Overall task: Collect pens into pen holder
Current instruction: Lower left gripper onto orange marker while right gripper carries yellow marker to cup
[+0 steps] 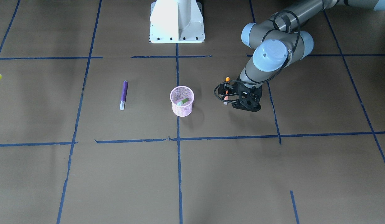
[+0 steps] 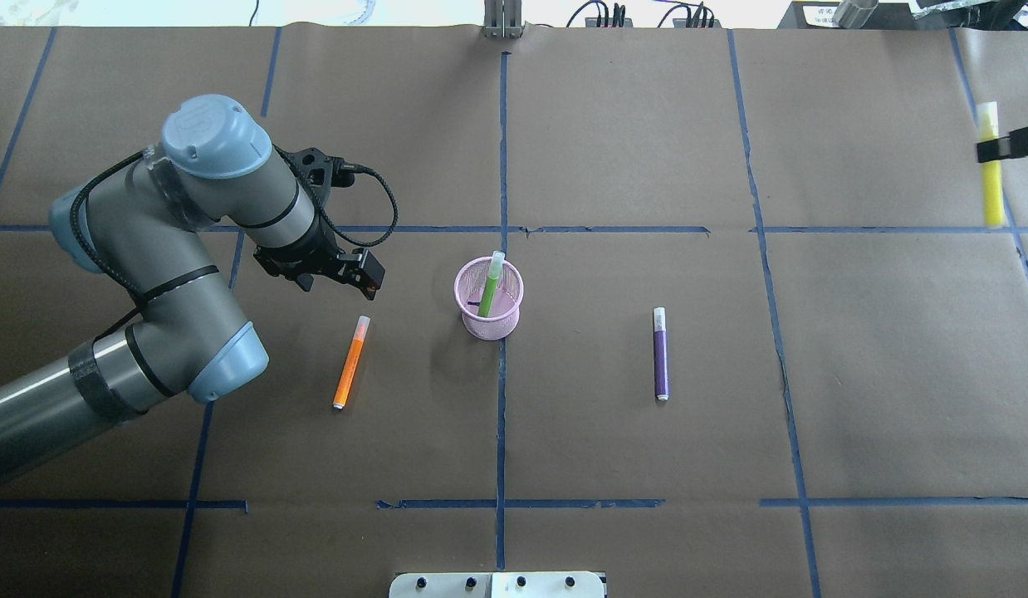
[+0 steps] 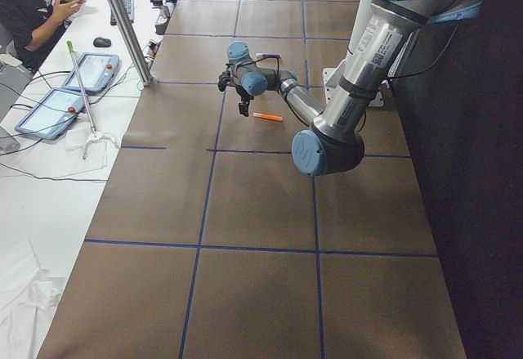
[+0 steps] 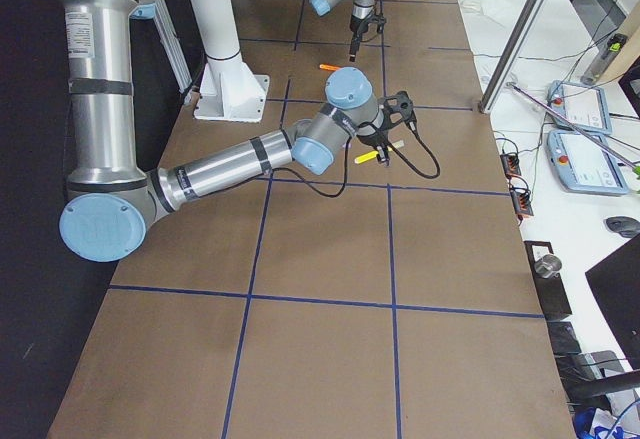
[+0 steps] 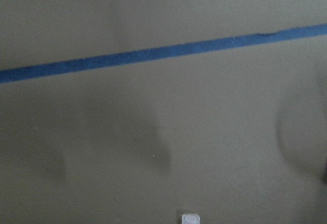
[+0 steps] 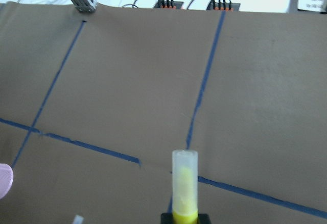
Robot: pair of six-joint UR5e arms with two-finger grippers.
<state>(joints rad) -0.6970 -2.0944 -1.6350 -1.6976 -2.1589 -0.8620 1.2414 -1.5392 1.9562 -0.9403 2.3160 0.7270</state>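
Our left gripper hangs by the whitish cap end of the slim orange pen; its jaws are wide open. That pen lies flat near the round pink mesh cup, its long side running from the gripper back toward our base. This arm is nearer. Our right gripper, well apart, grips a yellow pen

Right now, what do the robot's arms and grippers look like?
The left arm and right arm are silver-grey tubes with pale blue joint caps. A black cable loops around the left wrist. The left gripper and right gripper are black.
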